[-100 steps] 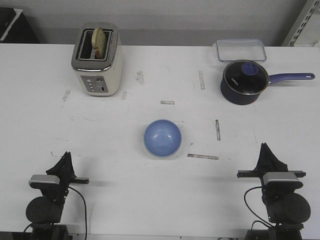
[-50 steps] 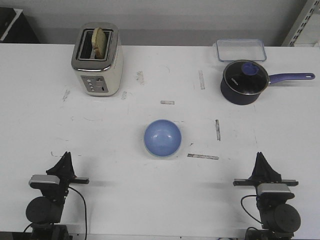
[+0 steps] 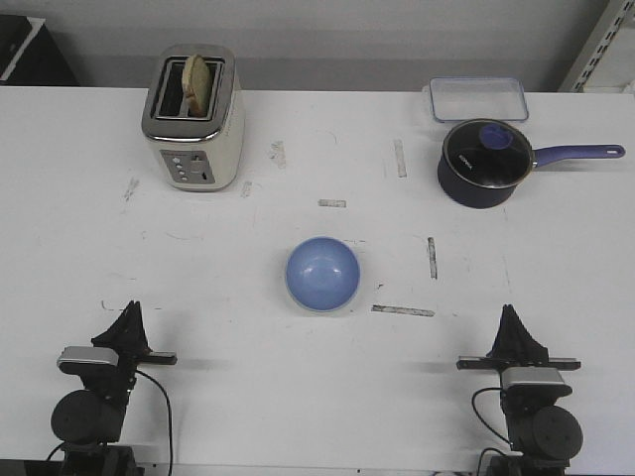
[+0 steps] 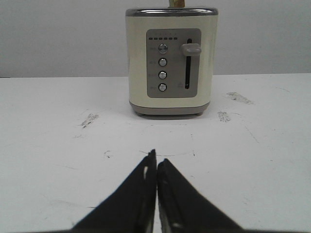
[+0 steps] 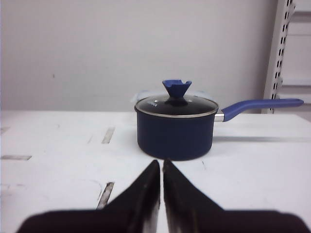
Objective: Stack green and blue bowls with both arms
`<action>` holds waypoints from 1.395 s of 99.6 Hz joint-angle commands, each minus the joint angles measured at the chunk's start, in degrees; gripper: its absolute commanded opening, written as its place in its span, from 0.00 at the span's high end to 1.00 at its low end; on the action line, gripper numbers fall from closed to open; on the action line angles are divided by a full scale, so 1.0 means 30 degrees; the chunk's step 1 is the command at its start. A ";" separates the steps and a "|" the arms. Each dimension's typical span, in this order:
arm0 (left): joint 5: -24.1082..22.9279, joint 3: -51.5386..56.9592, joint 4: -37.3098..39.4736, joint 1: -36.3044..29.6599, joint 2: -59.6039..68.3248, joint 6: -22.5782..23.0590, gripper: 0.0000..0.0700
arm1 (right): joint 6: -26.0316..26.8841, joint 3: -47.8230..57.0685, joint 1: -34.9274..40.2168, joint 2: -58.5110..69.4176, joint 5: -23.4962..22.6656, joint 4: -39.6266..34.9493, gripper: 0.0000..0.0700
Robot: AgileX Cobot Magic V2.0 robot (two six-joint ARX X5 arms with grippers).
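The light blue bowl (image 3: 322,275) sits upright in the middle of the white table. A thin pale rim shows under its lower edge, and I cannot tell if this is the green bowl. No separate green bowl is in view. My left gripper (image 3: 130,310) is shut and empty at the near left, far from the bowl; it also shows in the left wrist view (image 4: 156,162). My right gripper (image 3: 509,314) is shut and empty at the near right; it also shows in the right wrist view (image 5: 161,163). Neither wrist view shows the bowl.
A cream toaster (image 3: 192,118) with bread stands at the far left and faces the left gripper (image 4: 171,58). A dark navy saucepan (image 3: 486,163) with a glass lid stands at the far right, ahead of the right gripper (image 5: 175,127). A clear lidded box (image 3: 477,99) lies behind it.
My right arm has moved down and shifted a little left. The bowl and my left arm have not moved.
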 commanded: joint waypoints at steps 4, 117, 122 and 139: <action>-0.0102 -0.0415 0.0284 0.0051 -0.0036 -0.0029 1.00 | 0.0000 -0.0044 -0.0007 -0.0029 -0.0080 0.0087 1.00; -0.0102 -0.0415 0.0277 0.0051 -0.0036 -0.0029 1.00 | 0.0415 -0.0044 0.0000 -0.0029 -0.0474 -0.0328 1.00; -0.0102 -0.0415 0.0277 0.0051 -0.0036 -0.0029 1.00 | 0.0415 -0.0044 0.0000 -0.0029 -0.0474 -0.0328 1.00; -0.0102 -0.0415 0.0277 0.0051 -0.0036 -0.0029 1.00 | 0.0415 -0.0044 0.0000 -0.0029 -0.0474 -0.0328 1.00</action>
